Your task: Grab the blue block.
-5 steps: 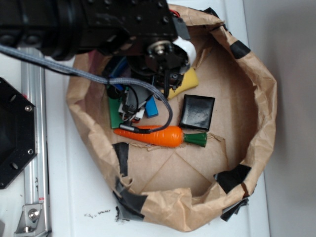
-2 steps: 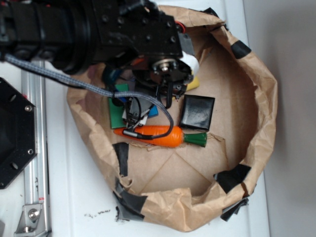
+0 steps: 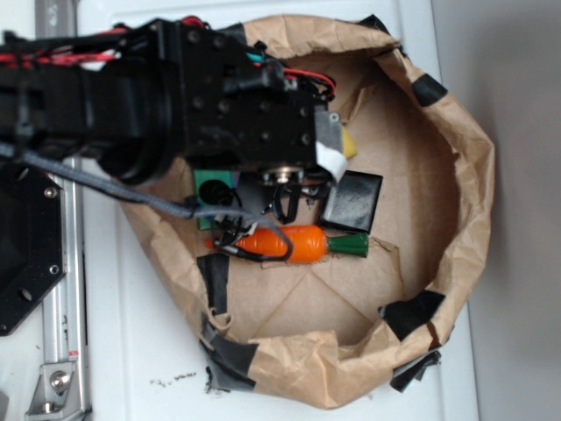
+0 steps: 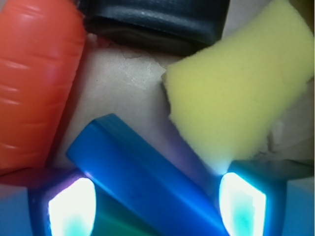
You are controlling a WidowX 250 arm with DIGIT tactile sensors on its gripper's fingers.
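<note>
Gripper (image 4: 157, 201) low inside the paper-walled bin, its two glowing fingertips apart with the blue block (image 4: 142, 184) lying slantwise between them.

Wrist view: one blue block runs from upper left to lower right across the gap, and neither fingertip (image 4: 71, 206) can be seen pressing it; a green surface (image 4: 123, 223) shows under its lower edge. One yellow sponge (image 4: 241, 88) crowds the right fingertip, its corner just above it, and one orange carrot (image 4: 37, 83) fills the left side close to the block's upper end. One black pad (image 4: 157, 22) lies along the top, leaving only a small patch of bare brown floor in the middle. From outside, the arm (image 3: 175, 96) covers the bin's upper left; the crumpled paper wall (image 3: 465, 175) rings everything, and the floor toward the lower right lies open beyond the carrot and black pad.
</note>
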